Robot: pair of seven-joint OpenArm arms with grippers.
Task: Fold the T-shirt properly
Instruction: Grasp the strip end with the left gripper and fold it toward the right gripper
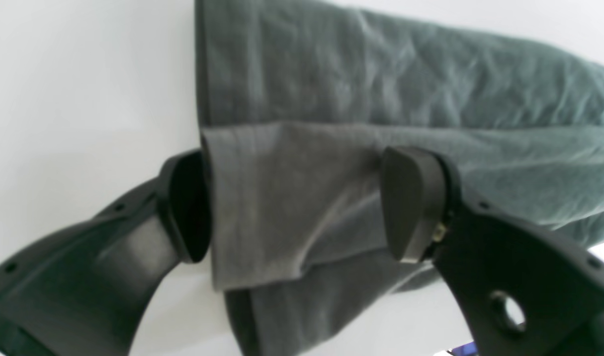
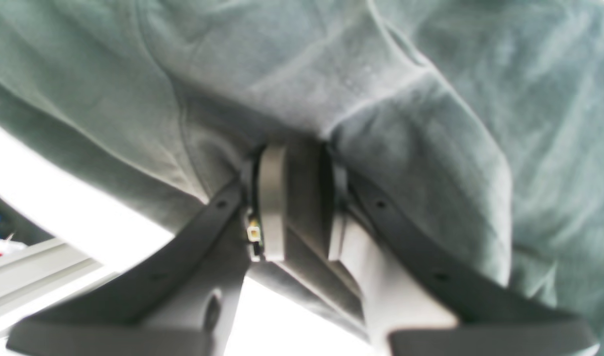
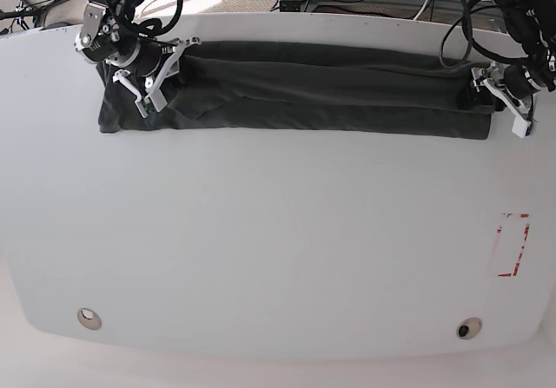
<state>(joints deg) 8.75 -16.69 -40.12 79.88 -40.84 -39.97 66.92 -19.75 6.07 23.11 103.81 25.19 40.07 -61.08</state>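
T-shirt (image 3: 304, 88) lies folded into a long band along the far edge of the white desk (image 3: 278, 249). Right hand (image 2: 294, 198) is clamped on a bunch of cloth at one end. Left hand (image 1: 292, 207) is spread wide, straddling a folded flap at the other end.

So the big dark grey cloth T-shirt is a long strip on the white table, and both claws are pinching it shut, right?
Not quite. Only the right gripper is shut on the dark grey T-shirt. The left wrist view shows the left gripper open around the hem.
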